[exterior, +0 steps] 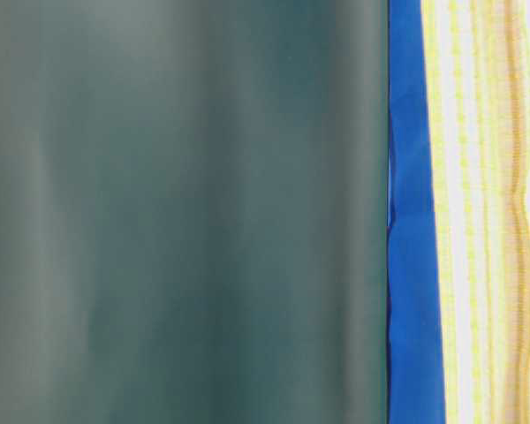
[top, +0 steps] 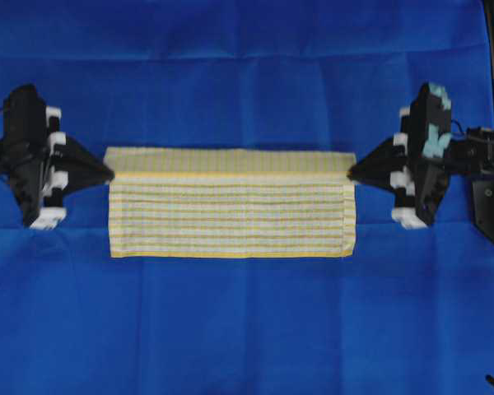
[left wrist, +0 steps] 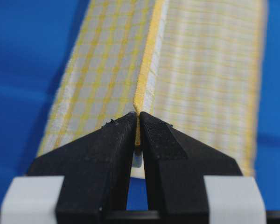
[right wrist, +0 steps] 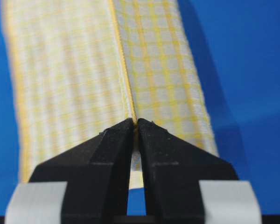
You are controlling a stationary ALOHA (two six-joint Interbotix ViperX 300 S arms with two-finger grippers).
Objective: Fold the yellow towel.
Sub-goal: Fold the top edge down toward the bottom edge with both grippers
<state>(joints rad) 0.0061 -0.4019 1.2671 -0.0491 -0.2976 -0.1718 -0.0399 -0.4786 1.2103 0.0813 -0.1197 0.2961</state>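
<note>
Overhead: yellow towel (top: 230, 206) stretched between left pincer (top: 107, 174) and right pincer (top: 353, 171), on the blue surface (top: 247, 329). Wrist views: each pincer pinched a hemmed corner. Judged light, limp; hold hems.

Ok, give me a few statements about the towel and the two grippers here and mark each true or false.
1. The left gripper is shut on the towel. True.
2. The right gripper hangs open, clear of the towel. False: it is shut on the towel's edge.
3. The towel lies crumpled in a heap. False: it is stretched straight between the grippers, a fold along its top.
4. The cloth under the towel is blue. True.
5. Both grippers hold the same end. False: they hold opposite ends.
</note>
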